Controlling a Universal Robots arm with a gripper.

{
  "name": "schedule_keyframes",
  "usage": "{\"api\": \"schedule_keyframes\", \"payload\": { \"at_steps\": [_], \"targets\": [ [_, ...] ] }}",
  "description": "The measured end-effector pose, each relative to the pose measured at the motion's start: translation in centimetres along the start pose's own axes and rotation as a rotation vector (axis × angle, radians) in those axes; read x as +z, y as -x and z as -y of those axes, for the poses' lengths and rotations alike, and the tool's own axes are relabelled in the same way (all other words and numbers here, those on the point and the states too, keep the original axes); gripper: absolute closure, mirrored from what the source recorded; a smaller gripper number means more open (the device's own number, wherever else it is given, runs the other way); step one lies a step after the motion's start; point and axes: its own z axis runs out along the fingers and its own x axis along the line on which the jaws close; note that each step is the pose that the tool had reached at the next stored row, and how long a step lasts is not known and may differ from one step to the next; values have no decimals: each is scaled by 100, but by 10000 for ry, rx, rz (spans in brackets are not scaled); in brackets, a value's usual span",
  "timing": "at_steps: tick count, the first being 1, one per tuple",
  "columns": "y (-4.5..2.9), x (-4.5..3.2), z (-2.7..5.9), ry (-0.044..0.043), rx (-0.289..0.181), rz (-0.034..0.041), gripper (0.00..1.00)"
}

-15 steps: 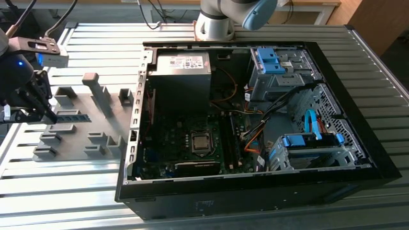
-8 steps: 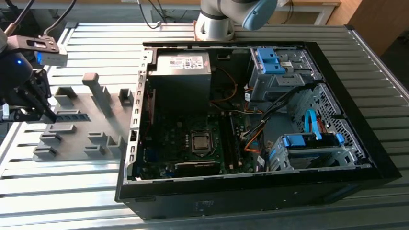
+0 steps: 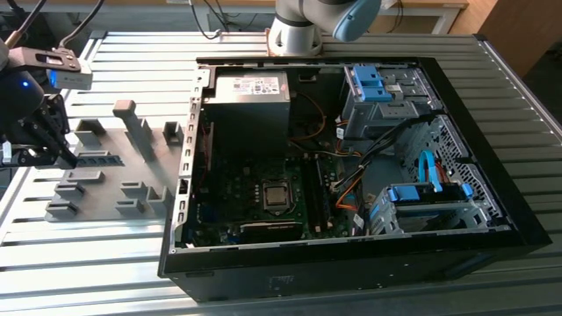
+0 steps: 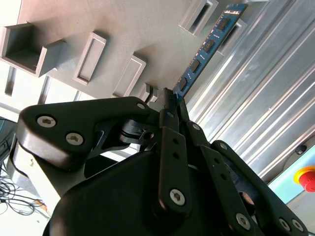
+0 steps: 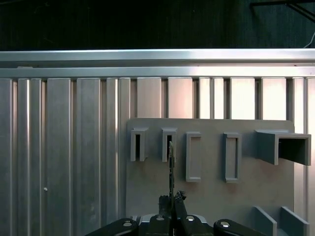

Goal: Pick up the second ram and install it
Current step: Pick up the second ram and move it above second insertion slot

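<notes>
Closest to the exterior camera is the black side wall of the open PC case [image 3: 351, 263], which sits on a ribbed aluminium slat table [image 3: 88, 263]. A bit further in is the motherboard [image 3: 255, 210], with the bare CPU [image 3: 276, 195] in the middle and a blue drive bracket [image 3: 422, 193] toward the exterior view's right. On the exterior view's left of the case is the grey fixture board [image 3: 101, 187] with its upright slot blocks, and that's where the gripper [image 4: 171, 96] is. Its fingers [image 4: 170, 147] are clenched on one end of the second ram [image 4: 209, 44]. The blue stick with its row of dark chips pokes out over the board, and its far end is just beside a slot holder [image 4: 197, 17]. I can't tell if it's touching a slot or clear of it. The second wrist view also catches a red button [image 4: 307, 178] on a yellow base past the slats. Further back, the power supply [image 3: 250, 108] has a white label [image 3: 250, 85], but the print is too small to read. Farthest off are the arm's base [image 3: 294, 33], some cables and wooden furniture [image 3: 518, 26] in the corner.
</notes>
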Motion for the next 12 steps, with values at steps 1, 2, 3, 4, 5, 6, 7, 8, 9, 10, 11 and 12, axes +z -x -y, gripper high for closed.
{"api": "schedule_keyframes", "payload": {
  "at_steps": [1, 2, 3, 4, 5, 6, 7, 8, 9, 10, 11, 12],
  "targets": [
    [0, -1, 0, -1, 0, 1, 86],
    [0, -3, 0, -1, 0, 1, 86],
    [0, -5, 0, -1, 0, 0, 86],
    [0, -7, 0, 0, 0, 0, 86],
    [0, -8, 0, -1, 0, 0, 86],
    [0, -10, 0, -1, 0, 1, 86],
    [0, -12, 0, -1, 0, 0, 86],
    [0, -14, 0, 0, 0, 0, 86],
    [0, -15, 1, -1, 0, 0, 86],
    [0, -17, 0, 0, 0, 0, 86],
    [0, -19, 1, -1, 0, 0, 86],
    [-1, -21, 1, -1, 0, 0, 86]
  ]
}}
